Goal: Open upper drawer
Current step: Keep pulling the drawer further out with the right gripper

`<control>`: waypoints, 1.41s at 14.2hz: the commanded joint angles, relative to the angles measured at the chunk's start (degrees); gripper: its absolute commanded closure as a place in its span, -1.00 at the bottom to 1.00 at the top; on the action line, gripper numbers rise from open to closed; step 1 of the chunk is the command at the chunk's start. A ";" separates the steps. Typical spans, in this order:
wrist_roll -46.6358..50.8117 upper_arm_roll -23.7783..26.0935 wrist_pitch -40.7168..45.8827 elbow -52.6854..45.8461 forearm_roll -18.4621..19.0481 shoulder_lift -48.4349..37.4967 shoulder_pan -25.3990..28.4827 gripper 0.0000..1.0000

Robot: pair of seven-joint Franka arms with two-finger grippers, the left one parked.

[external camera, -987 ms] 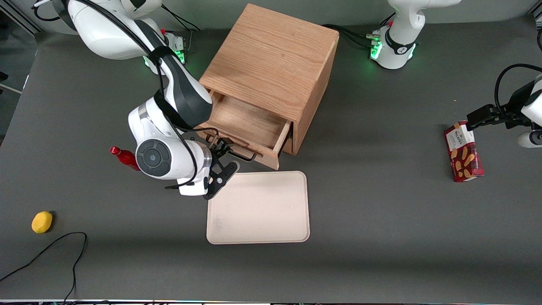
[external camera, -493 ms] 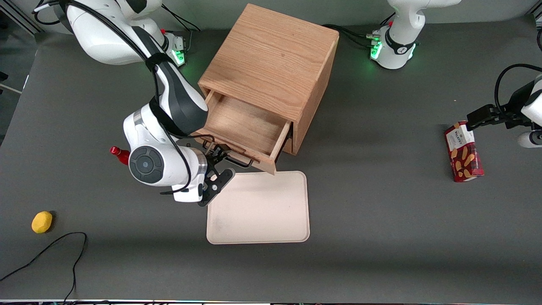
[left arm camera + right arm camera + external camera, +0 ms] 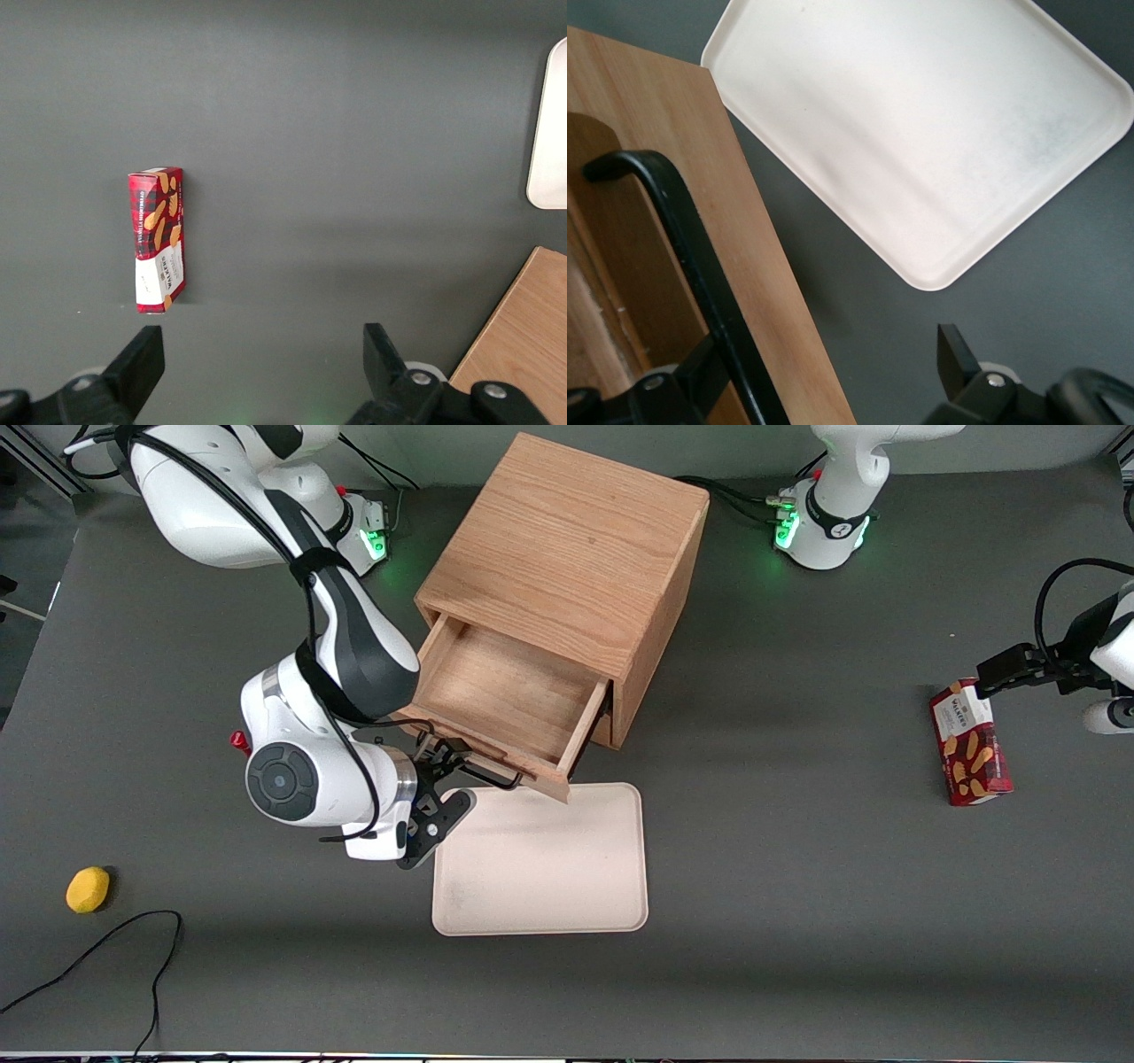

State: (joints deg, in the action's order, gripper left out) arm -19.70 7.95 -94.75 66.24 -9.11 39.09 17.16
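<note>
The oak cabinet (image 3: 567,549) stands in the middle of the table. Its upper drawer (image 3: 505,691) is pulled well out, and its bare wooden inside is showing. The thin black handle (image 3: 483,777) runs along the drawer front, just above the tray's edge. My gripper (image 3: 438,784) is at the handle's end that lies toward the working arm. In the right wrist view the gripper (image 3: 824,354) is open, with the bar handle (image 3: 691,257) and the light drawer front (image 3: 757,266) between its widely spread fingers. One finger (image 3: 700,372) sits against the bar.
A cream tray (image 3: 540,859) lies in front of the drawer, close under its front edge; the tray (image 3: 921,142) also shows from the wrist. A red bottle (image 3: 239,739) is partly hidden by my arm. A yellow fruit (image 3: 88,889) and a black cable (image 3: 106,948) lie toward the working arm's end, a cookie box (image 3: 968,742) toward the parked arm's.
The upper drawer has slid farther out of the cabinet toward the front camera. My gripper has moved with the handle, and the arm now covers more of the red bottle.
</note>
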 commanded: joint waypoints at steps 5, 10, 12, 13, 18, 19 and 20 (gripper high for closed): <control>-1.74 0.13 -1.31 -2.08 0.67 1.69 -0.99 -1.00; -1.74 0.22 -2.54 -2.17 0.67 1.95 -1.87 -1.00; -1.74 0.22 -2.98 -2.25 0.67 1.95 -2.30 -1.00; -1.83 0.22 -3.07 -2.25 0.67 1.95 -2.39 -1.00; -1.66 0.22 -3.85 -3.40 0.58 2.30 -3.01 -1.00; -1.40 0.22 -4.12 -3.48 0.58 2.39 -3.45 -1.00; -1.39 0.22 -4.30 -3.57 0.49 2.39 -3.54 -1.00</control>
State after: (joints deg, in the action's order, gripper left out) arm -20.08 7.94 -98.39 65.33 -9.10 39.98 14.43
